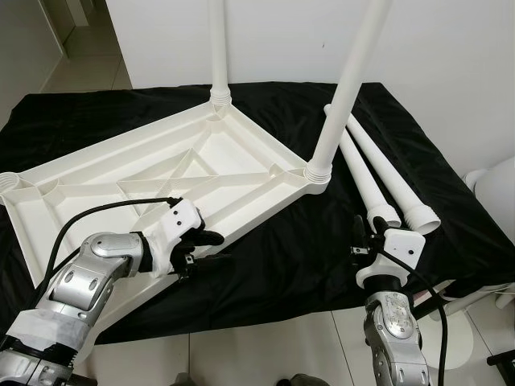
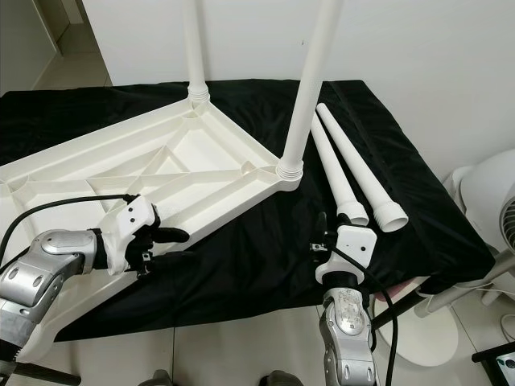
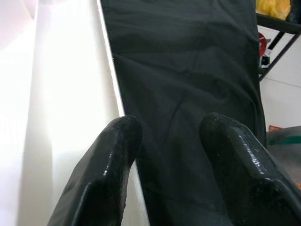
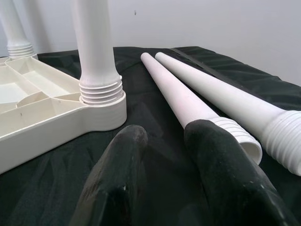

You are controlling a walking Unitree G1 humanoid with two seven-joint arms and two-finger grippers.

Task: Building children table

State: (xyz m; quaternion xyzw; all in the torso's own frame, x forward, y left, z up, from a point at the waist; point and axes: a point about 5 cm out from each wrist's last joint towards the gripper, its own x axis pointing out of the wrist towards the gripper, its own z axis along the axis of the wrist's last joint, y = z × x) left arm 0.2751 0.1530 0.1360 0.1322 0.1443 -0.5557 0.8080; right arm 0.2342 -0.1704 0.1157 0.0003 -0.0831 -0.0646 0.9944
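The white tabletop (image 1: 121, 173) lies upside down on a black cloth (image 1: 282, 249). Two white legs stand screwed in, one at the far corner (image 1: 219, 48) and one at the right corner (image 1: 342, 88). Two loose legs (image 1: 364, 169) (image 1: 396, 173) lie side by side on the cloth to the right, threaded ends toward me. My left gripper (image 1: 205, 248) is open at the tabletop's near edge, one finger (image 3: 108, 160) over that edge and nothing held. My right gripper (image 4: 164, 132) is open just short of the nearer loose leg's threaded end (image 4: 235, 134), holding nothing.
A white fan (image 2: 491, 209) stands at the right, beside the cloth-covered table. A white wall (image 1: 322, 32) rises close behind. Tiled floor (image 1: 265, 354) lies below the table's front edge. A black rack (image 3: 277, 33) stands off to one side in the left wrist view.
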